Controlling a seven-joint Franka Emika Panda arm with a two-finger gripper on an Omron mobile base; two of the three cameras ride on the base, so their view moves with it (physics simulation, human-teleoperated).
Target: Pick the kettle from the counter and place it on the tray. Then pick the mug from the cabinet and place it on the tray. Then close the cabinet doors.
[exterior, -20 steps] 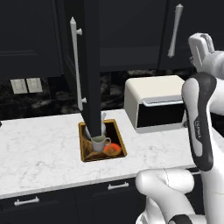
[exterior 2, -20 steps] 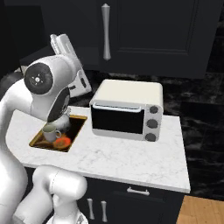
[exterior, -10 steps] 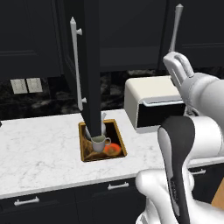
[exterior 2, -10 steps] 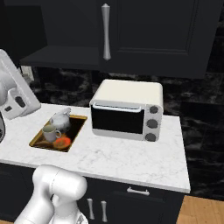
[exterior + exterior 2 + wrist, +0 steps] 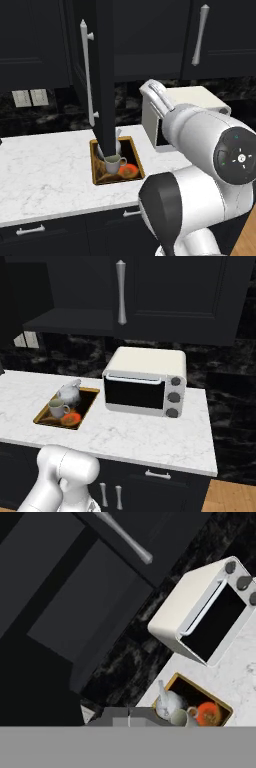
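Right base view: tray (image 5: pixel 44 420) holds kettle (image 5: pixel 69 392), mug (image 5: pixel 57 408)

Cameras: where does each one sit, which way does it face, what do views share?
Left base view: behind the arm on its left, looking forward and down at the counter; white arm links fill lower right, an open cabinet door stands mid-frame.
Right base view: behind on the right, facing the toaster oven; white arm link at lower left.
Hand view: high, rolled, looking down at the cabinet doors and counter.
All three share the tray holding the kettle and mug.
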